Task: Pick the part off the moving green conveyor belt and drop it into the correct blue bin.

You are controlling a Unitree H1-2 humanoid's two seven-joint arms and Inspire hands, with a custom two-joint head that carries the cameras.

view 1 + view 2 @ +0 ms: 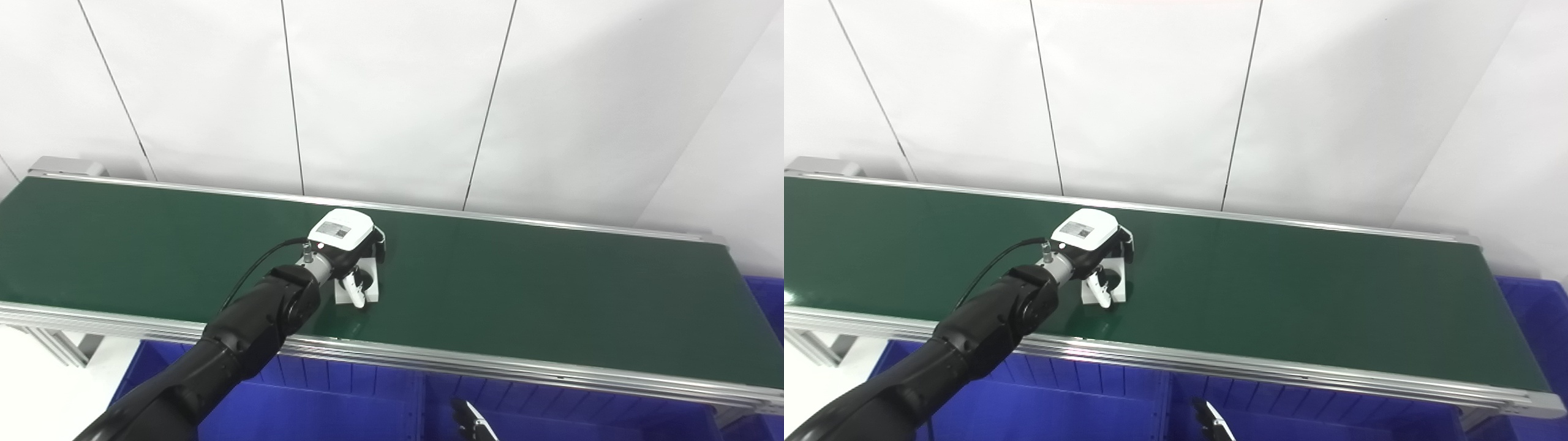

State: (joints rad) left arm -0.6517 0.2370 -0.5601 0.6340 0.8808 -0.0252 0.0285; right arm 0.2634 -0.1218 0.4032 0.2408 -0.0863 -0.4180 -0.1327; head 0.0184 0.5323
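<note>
A small white part (372, 284) is held just above the green conveyor belt (551, 294), near its front edge and left of the middle. My left hand (344, 237), with a white back cover, is over the part, its fingers curled down around it and its thumb (354, 293) against the part's front. The part is already a little off the belt. It also shows in the right eye view (1118, 289). Only the tip of my right hand (473, 422) shows at the bottom edge, low over a blue bin, so its fingers cannot be made out.
Blue bins (343, 404) stand below the belt's front rail (490, 367), with a divider between them. Another blue bin (765, 306) is at the belt's right end. A white panelled wall runs behind the belt.
</note>
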